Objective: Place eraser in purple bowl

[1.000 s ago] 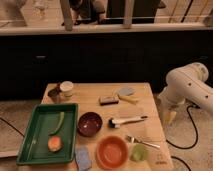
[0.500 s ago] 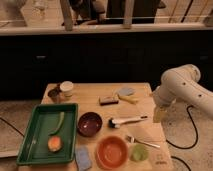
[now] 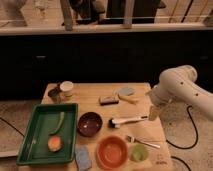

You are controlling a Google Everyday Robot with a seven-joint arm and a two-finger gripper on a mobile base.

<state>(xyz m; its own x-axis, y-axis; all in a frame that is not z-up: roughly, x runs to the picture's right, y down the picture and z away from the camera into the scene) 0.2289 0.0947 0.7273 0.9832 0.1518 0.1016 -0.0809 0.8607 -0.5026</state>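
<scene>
Well, eraser (image 3: 108,100) dark w/ pale top; end effector (image 3: 154,114) by table (image 3: 92,95) edge, grip unclear

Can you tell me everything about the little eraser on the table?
The eraser is a small flat block, dark on its sides with a paler greyish top. It lies flat on the wooden table, towards the back, a little behind and to the right of the purple bowl. Only the table touches it. The gripper hangs off to the eraser's right, near the table's right edge, well apart from it.
</scene>
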